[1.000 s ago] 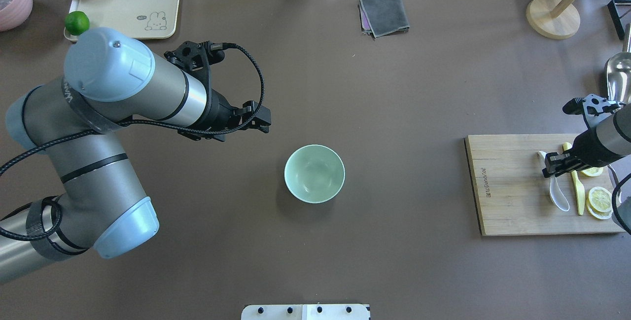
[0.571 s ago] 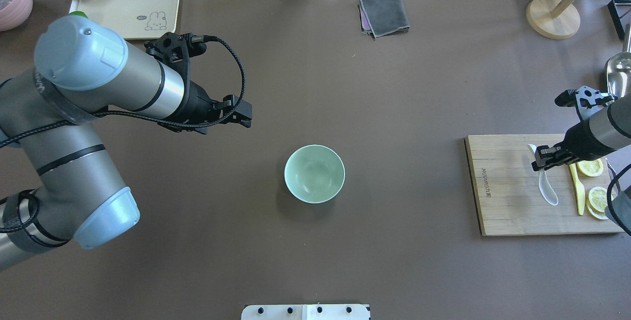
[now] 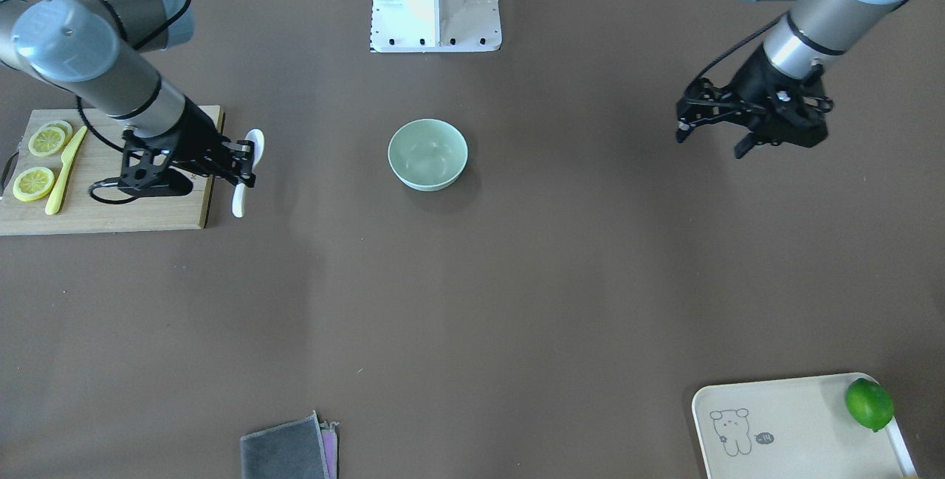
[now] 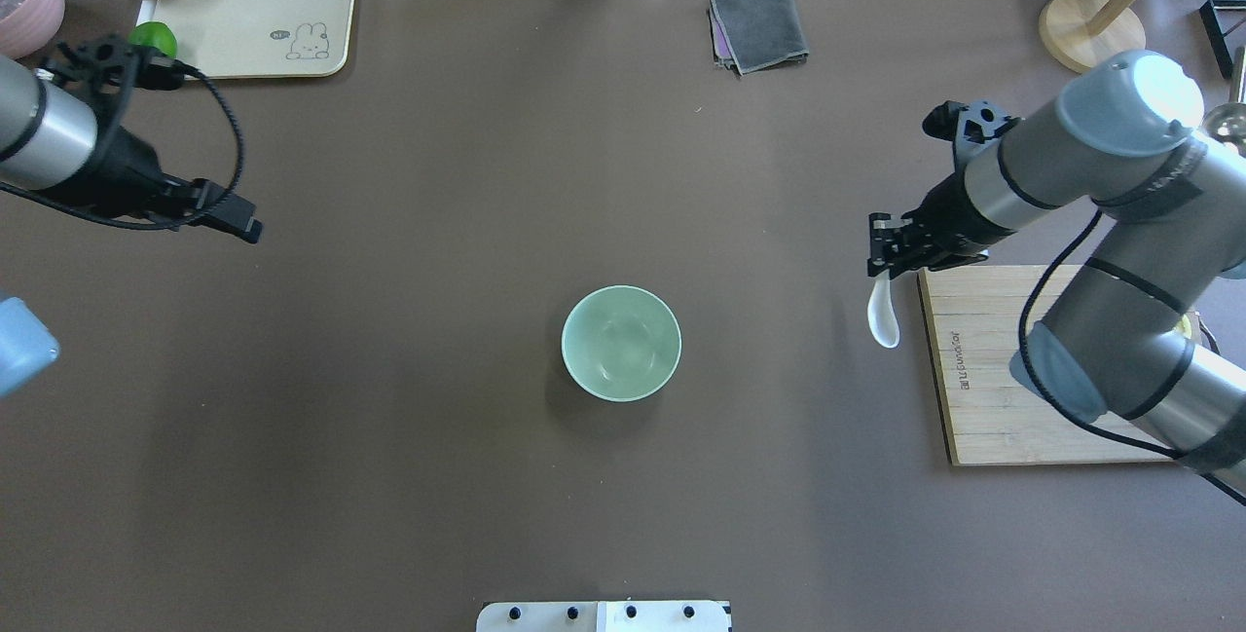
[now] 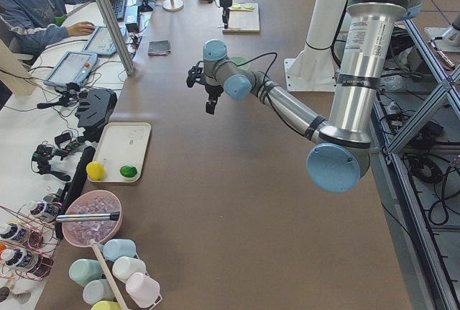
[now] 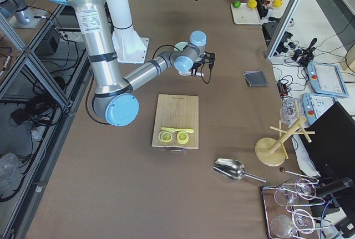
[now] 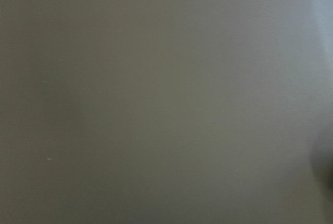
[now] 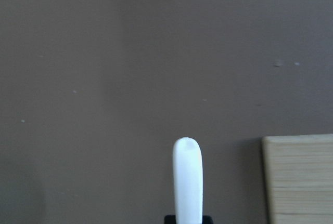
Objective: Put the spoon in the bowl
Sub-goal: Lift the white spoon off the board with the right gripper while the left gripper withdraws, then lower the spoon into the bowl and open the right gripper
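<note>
In the overhead view, the right gripper (image 4: 884, 260) is clamped on the small glossy white soup spoon (image 4: 883, 316). Its jaws pinch the handle, and the scoop end points toward 6 o'clock. The spoon sits at 3 o'clock from the round pale mint-green bowl (image 4: 621, 345) and well apart from it. It lies just past the 9 o'clock edge of the rectangular bamboo cutting board (image 4: 983, 369), over the bare brown table (image 4: 487, 174). We see the bowl upright near the table's middle with nothing in it. On the board, in the front-facing view, lie two lemon slices (image 3: 46, 141) and a slim yellow plastic knife (image 3: 65, 169). The left gripper (image 4: 241, 222) hangs between 9 and 10 o'clock from the bowl, far off. We see its fingers spread apart with nothing between them.
</note>
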Available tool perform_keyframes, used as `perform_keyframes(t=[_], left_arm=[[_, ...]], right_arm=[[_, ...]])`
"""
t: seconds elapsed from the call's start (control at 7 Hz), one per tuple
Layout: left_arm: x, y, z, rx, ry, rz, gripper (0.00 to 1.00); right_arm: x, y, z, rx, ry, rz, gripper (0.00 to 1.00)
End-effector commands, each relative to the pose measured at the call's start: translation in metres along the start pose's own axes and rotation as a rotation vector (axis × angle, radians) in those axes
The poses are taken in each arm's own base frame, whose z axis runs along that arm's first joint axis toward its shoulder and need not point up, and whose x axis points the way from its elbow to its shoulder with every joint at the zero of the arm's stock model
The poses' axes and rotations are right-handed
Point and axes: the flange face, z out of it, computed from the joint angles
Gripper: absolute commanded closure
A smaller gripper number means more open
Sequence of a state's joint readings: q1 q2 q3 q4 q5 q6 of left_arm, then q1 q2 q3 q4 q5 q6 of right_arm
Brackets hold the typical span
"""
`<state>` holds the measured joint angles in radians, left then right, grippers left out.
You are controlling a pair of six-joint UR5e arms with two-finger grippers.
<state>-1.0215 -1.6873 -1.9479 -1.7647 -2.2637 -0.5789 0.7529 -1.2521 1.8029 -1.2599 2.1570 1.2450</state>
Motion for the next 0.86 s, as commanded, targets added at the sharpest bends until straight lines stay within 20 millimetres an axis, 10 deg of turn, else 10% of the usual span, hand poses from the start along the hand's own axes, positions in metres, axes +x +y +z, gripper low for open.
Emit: perform_keyframes(t=[0.0,0.43,0.71], left_arm=[[-0.112,-0.003,-0.01,-0.023,-0.033,0.059,0.03],[-0.118,-0.002,-0.009,-0.026,-0.036,0.054,0.03],[-0.123,0.005,-0.007,-0.032,-0.037,0.047,0.03]], right_arm=[[-0.129,0.054,0.018,0.064,-0.029,0.092,1.0],[-0.193,0.085,0.032,0.106,-0.009,0.138,1.0],[-0.202,0.082,0.04,0.106,0.0,0.156,0.26]])
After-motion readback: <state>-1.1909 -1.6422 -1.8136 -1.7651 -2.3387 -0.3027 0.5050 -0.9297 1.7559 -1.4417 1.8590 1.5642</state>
